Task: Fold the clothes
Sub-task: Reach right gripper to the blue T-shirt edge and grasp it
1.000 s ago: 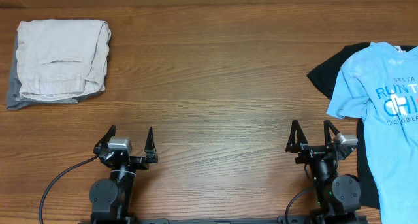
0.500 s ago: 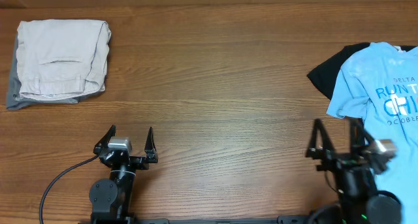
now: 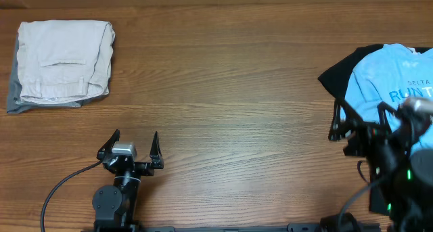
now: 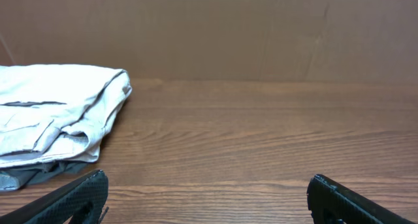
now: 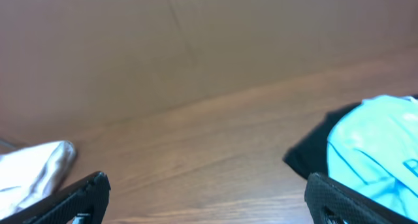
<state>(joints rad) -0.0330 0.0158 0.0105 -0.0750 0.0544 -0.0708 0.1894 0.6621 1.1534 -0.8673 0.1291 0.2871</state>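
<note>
Right gripper [image 3: 358, 121] hangs wide open by the blue tee [image 3: 379, 76] at the far right, its print reads "DELTA" and "RUN", left gripper [image 3: 132, 145] wide open too.

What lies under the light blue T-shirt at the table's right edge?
A black garment lies under the T-shirt, its edge sticking out on the left. The rest is covered, so its kind and extent cannot be told.

Light blue T-shirt [image 3: 382, 80], unfolded, far right
</note>
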